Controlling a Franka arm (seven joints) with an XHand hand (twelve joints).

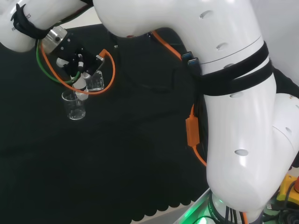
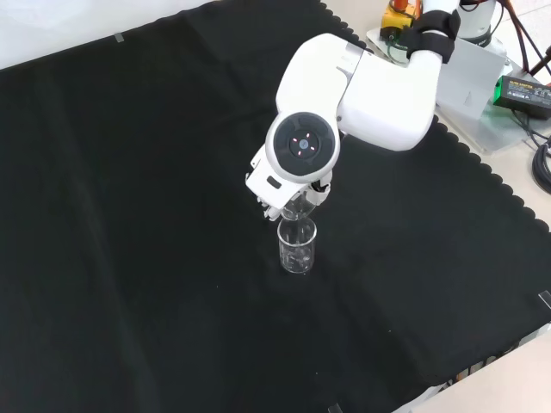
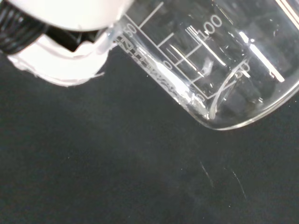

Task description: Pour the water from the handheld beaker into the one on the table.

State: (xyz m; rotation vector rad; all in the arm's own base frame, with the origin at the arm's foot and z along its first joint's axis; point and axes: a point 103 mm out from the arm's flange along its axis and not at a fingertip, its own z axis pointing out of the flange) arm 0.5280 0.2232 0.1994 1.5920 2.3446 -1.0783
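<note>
In the head view the hand [image 1: 74, 63] is at the upper left with its fingers curled round a clear handheld beaker [image 1: 96, 80]. This beaker is tilted, its mouth toward the table beaker [image 1: 74, 106], which stands upright on the black cloth just below it. In the front view the table beaker [image 2: 298, 245] stands near the cloth's middle. The handheld beaker [image 2: 297, 207] is tipped right above its rim, half hidden by the arm's white link. The wrist view shows the handheld beaker [image 3: 210, 60] close up, lying steeply tilted, with a white finger [image 3: 70, 65] against its wall. I cannot tell how much water either beaker holds.
An orange cable [image 1: 111, 70] and a green cable [image 1: 46, 70] loop around the hand. The arm's large white links [image 1: 233, 102] stand at the head view's right. The cloth's scalloped edge [image 2: 508, 215] runs along the front view's right, with power gear [image 2: 516, 86] beyond it.
</note>
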